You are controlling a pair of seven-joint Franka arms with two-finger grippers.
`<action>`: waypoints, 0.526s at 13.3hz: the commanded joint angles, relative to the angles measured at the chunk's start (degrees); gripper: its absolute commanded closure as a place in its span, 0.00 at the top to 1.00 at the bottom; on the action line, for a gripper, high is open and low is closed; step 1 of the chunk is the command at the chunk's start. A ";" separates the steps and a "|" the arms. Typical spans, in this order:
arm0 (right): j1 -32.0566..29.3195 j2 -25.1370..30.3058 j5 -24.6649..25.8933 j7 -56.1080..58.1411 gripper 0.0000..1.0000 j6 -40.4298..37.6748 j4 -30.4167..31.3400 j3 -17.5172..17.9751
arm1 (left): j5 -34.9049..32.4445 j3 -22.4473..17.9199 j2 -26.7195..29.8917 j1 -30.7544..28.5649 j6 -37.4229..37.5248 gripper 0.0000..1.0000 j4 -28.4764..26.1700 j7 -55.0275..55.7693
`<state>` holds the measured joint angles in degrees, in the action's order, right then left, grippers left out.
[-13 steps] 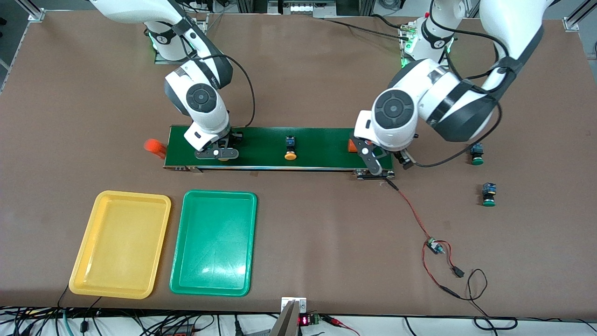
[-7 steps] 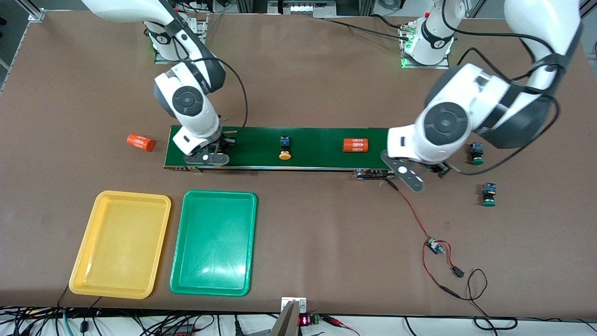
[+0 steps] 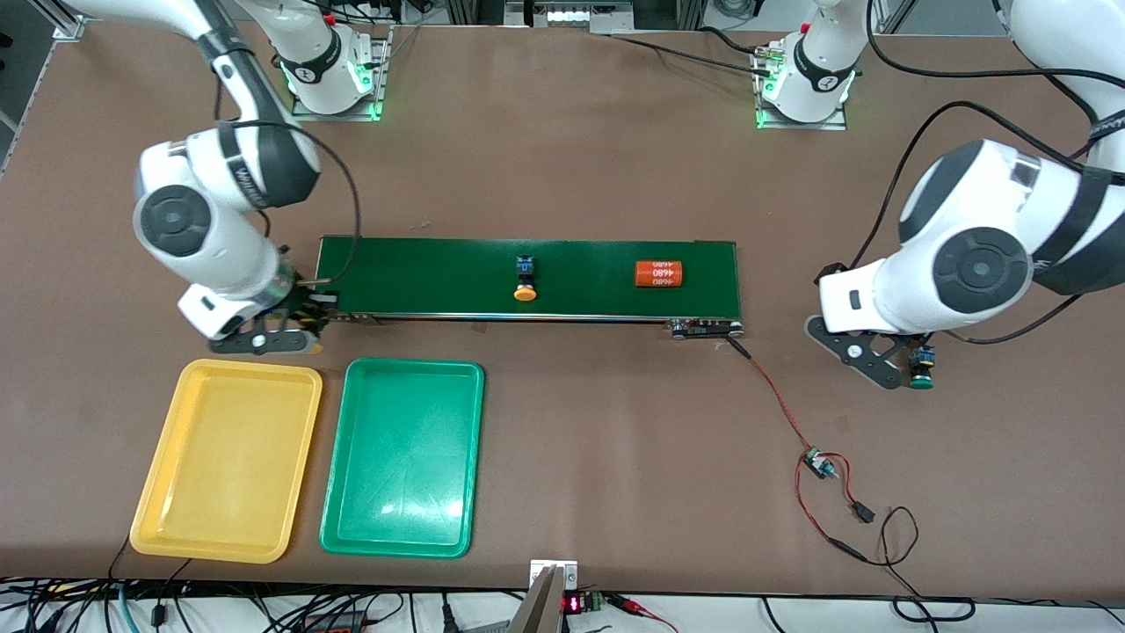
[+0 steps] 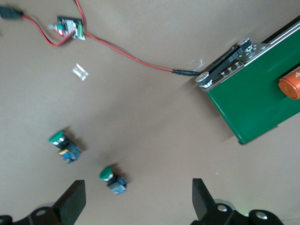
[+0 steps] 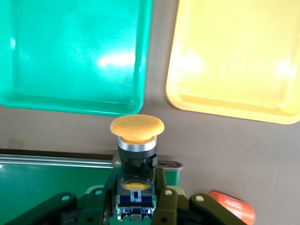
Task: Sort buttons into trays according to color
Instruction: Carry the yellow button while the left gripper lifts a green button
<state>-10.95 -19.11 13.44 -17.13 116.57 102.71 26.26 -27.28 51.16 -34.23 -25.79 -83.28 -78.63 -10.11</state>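
Right gripper, jaws clamped on an orange-capped button, hangs short of the yellow tray, so an early release risks missing it; left gripper, jaws apart, hovers over two green buttons on the desk.

Largely hidden under the left arm's wrist: one green-capped button. Cut off by the left wrist view's edge: orange cylinder.
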 commanded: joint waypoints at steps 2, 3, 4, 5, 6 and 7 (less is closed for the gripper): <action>-0.39 -2.93 -0.61 6.29 0.09 -3.28 -6.11 -3.21 | 15.20 -17.37 9.16 2.59 -5.74 1.00 -3.00 -0.61; -0.39 -4.25 -0.17 9.45 0.09 -3.11 -7.60 -4.97 | 15.93 -20.89 10.48 2.67 -6.02 1.00 -4.32 -0.52; -0.47 -5.40 -0.25 12.44 0.09 -2.85 -8.22 -6.64 | 16.20 -24.15 11.19 2.76 -6.46 1.00 -6.08 -0.61; -0.48 -6.89 -0.08 14.91 0.09 -2.23 -9.01 -8.75 | 16.20 -26.27 11.89 2.76 -8.64 1.00 -8.01 -0.35; -0.48 -8.99 -0.08 16.93 0.09 -0.66 -10.94 -10.85 | 16.20 -28.47 12.60 2.85 -11.09 1.00 -9.94 -0.17; -0.56 -11.01 -0.08 17.73 0.09 0.40 -12.78 -11.66 | 16.20 -31.27 12.87 2.94 -14.42 1.00 -11.96 -0.17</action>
<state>-11.47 -25.55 13.46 -2.32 116.25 95.08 16.00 -12.40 24.50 -24.56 -23.85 -92.36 -84.45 -10.44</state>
